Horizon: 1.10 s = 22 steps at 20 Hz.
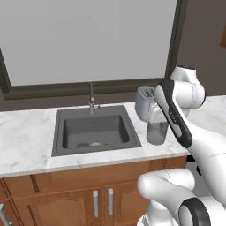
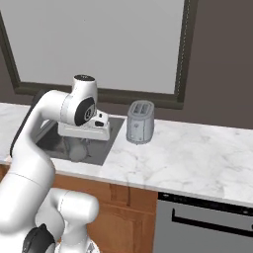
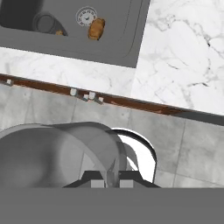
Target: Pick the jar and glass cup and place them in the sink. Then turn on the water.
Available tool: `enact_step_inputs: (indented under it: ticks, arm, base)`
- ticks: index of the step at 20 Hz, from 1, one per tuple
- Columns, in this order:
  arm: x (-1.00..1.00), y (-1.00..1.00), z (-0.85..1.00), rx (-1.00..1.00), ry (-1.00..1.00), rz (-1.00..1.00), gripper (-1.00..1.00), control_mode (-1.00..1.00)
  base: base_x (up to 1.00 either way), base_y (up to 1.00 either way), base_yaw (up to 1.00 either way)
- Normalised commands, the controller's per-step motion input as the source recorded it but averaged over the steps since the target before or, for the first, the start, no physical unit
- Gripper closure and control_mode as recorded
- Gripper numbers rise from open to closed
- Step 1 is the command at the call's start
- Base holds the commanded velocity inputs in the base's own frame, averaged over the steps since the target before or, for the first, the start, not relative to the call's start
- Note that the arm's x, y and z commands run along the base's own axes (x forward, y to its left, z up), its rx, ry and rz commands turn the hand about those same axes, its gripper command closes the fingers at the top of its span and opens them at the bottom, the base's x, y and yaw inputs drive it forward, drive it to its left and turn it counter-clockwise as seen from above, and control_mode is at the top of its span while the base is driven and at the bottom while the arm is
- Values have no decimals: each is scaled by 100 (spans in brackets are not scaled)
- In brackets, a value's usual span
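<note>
- The gripper (image 3: 112, 181) is clamped on the rim of the glass cup (image 1: 157, 130), its 2 tips pinching the thin wall of that grey tumbler; the cup hangs under the hand, lifted above the floor, in front of the marble counter's front edge.
- The jar (image 3: 96, 28) already lies on its side on the floor of the sink (image 1: 59, 132), close to the round drain (image 3: 86, 16), so I judge the jar half of the carrying done.
- For this step, carry the cup sideways over the basin before lowering, and keep it high enough to pass the counter edge.
- Aim for bare basin floor apart from the jar and the drain; glass on glass could knock.
- A rim pinch lets the cup swing, so slow travel seems wise.
- Release low, then the faucet (image 1: 92, 98) at the back rim is next.
</note>
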Motion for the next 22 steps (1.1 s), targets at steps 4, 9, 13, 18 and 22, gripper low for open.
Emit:
enact_step_inputs:
  ticks: [4, 9, 13, 18, 22]
  arm:
    - [0, 0, 0, 0, 0, 0, 100, 100]
    - [0, 0, 0, 0, 0, 0, 100, 100]
    - [0, 0, 0, 0, 0, 0, 100, 100]
    - [0, 0, 0, 0, 0, 0, 100, 100]
    - [0, 0, 0, 0, 0, 0, 100, 100]
  base:
    - [43, -23, 3]
    - [38, -26, 1]
    - [28, -28, 0]
    - [32, -23, 0]
    - [33, -10, -1]
